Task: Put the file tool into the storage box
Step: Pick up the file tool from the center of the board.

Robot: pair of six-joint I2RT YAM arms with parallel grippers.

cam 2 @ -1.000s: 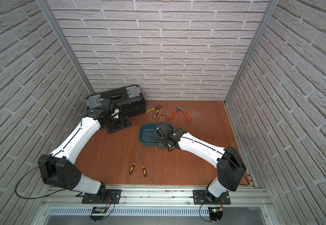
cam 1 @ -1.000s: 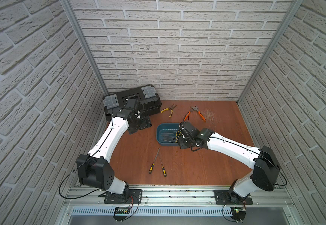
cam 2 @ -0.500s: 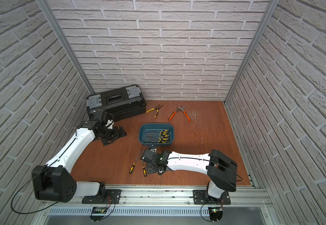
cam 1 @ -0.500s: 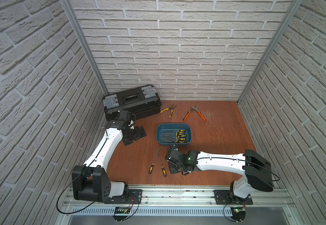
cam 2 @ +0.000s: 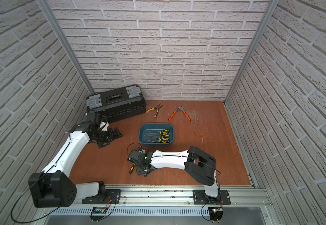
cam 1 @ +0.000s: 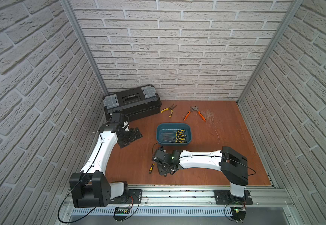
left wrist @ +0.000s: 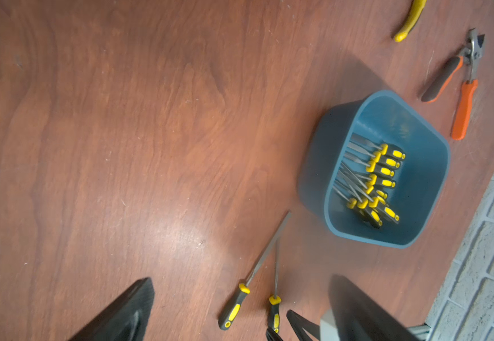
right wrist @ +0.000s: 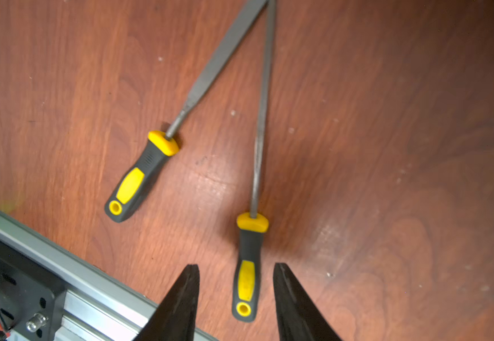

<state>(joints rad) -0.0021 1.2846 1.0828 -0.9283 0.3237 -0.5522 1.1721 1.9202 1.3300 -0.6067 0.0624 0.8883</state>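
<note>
The right gripper hangs low over the table, its two black tapered fingers a narrow way apart. The handle of one file lies between them, with a strip of bare wood showing on each side, so nothing is gripped. A second file lies just beside it on the table. Their thin grey metal blades meet at the far ends in a V. Both have rubbery black handles with yellow collars and inlays.

The storage box, a smooth teal plastic tub with rounded corners, stands near them, further back on the red-brown wood-grain board. It holds a pile of like files, too overlapped to count surely.

The left gripper is spread wide and empty, well apart from both.

At the back are one black toolbox and two pliers, one yellow-handled and one orange-handled.
</note>
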